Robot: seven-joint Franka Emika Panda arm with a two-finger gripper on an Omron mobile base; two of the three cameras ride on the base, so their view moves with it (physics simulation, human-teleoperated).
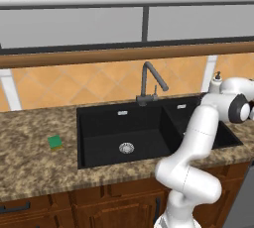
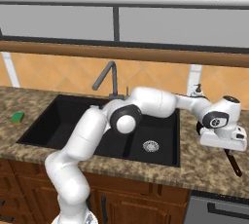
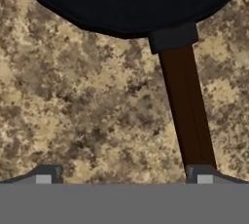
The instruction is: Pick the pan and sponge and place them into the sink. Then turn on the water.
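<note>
Wide-open gripper (image 3: 124, 178) holding nothing, pan (image 3: 131, 4) handle at one fingertip, sink (image 1: 99, 123) basins bare, sponge (image 1: 55, 142) on counter (image 1: 30, 162)

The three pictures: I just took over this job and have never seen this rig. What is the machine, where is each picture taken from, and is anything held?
The machine is a white robot arm on a driving base, facing a kitchen counter. Two pictures come from base cameras behind the arm, to its left and to its right. The third looks along the gripper from a camera on the hand. The counter holds a black double sink with a grey faucet. A green sponge lies left of the sink. The hand is over the counter right of the sink, above the pan, whose brown handle runs toward one fingertip. The gripper is open and holds nothing.
</note>
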